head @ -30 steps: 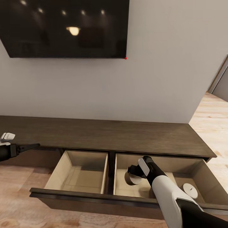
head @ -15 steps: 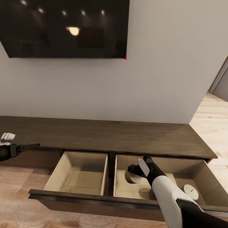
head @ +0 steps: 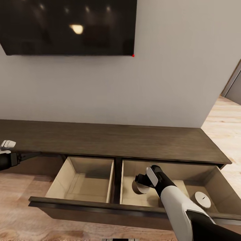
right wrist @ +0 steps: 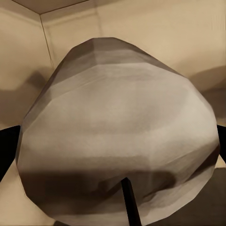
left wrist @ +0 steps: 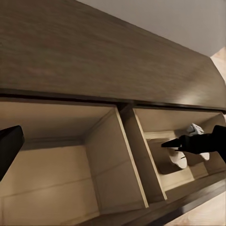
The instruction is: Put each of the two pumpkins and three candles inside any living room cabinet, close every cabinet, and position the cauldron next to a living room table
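Head view: a long, low dark-brown cabinet (head: 110,140) runs under a wall-mounted television (head: 68,26); its drawer (head: 100,207) is pulled out, showing two pale compartments; the right gripper (head: 140,179) reaches down into the right compartment near the central divider, clamped on a candle (head: 140,187); that candle lies tipped, its flat end facing the front of the drawer and its long axis running roughly front to back; a second candle (head: 203,199) stands upright near the compartment's right wall; the left gripper (head: 31,155) hovers off the drawer's left end, and whether it is open I cannot tell.

Left wrist view: the left compartment looks bare; past the divider, the right gripper (left wrist: 175,143) holds the candle (left wrist: 178,157) low over the right compartment's floor.

Right wrist view: the candle (right wrist: 117,132) sits close between dark fingers (right wrist: 9,150), wick end toward the camera, pale drawer walls behind.

The step in hand appears to be setting this candle down; the next move likely calls for releasing it low, then lifting the arm clear of the drawer front.
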You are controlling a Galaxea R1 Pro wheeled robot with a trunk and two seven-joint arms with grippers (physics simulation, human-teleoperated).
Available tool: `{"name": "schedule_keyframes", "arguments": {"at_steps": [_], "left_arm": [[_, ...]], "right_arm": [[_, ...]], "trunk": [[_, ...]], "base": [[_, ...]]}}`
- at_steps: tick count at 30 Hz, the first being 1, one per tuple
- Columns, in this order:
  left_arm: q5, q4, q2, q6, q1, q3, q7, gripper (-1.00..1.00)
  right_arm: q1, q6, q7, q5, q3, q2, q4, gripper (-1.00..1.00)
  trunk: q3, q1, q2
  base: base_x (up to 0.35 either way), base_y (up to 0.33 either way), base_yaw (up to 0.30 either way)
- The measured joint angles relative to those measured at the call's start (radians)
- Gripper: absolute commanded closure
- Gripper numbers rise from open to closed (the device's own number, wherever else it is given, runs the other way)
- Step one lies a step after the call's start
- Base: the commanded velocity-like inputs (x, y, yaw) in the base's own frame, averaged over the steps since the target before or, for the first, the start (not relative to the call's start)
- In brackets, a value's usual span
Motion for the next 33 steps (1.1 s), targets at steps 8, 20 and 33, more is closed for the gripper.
{"name": "schedule_keyframes", "arguments": {"at_steps": [8,20,33], "left_arm": [[0.002,-0.001,0.0,0.0,0.0,0.0,0.0,-1.0],[0.001,-0.001,0.0,0.0,0.0,0.0,0.0,-1.0],[0.001,-0.001,0.0,0.0,0.0,0.0,0.0,-1.0]], "right_arm": [[-0.003,0.007,-0.004,0.001,0.0,0.0,0.001,1.0],[-0.059,0.013,-0.088,0.002,-0.001,0.0,0.019,1.0],[-0.067,0.013,-0.094,0.0,-0.002,0.0,0.041,1.0]], "trunk": [[-0.023,0.003,-0.002],[-0.039,0.004,-0.002],[-0.074,0.009,-0.004]], "base": [[0.0,0.0,0.0],[0.0,0.0,0.0],[0.0,0.0,0.0]]}}
